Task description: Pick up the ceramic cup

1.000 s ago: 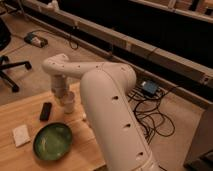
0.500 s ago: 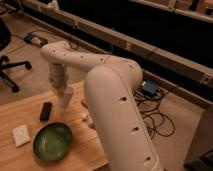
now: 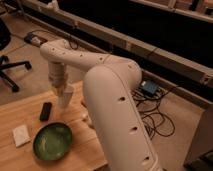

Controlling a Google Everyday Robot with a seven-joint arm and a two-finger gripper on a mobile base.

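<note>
The ceramic cup [image 3: 66, 98] is a small white tapered cup that hangs right under my gripper [image 3: 62, 90], near the far edge of the wooden table [image 3: 15, 157]. The gripper points down from the white arm [image 3: 115, 100] and is shut on the cup's upper part. The cup looks to be held slightly above the table top, a little tilted. The arm's large white link fills the middle of the view and hides the table's right part.
A green plate [image 3: 52, 141] lies in front of the cup. A black oblong object [image 3: 45, 111] lies to the cup's left and a flat white square [image 3: 21, 135] lies further left. An office chair [image 3: 7, 55] stands at the far left. Cables [image 3: 155, 112] and a blue box [image 3: 148, 88] lie on the floor to the right.
The arm has risen a little and the cup has stayed with the gripper. The plate, the black object and the white square have not moved on the table.
</note>
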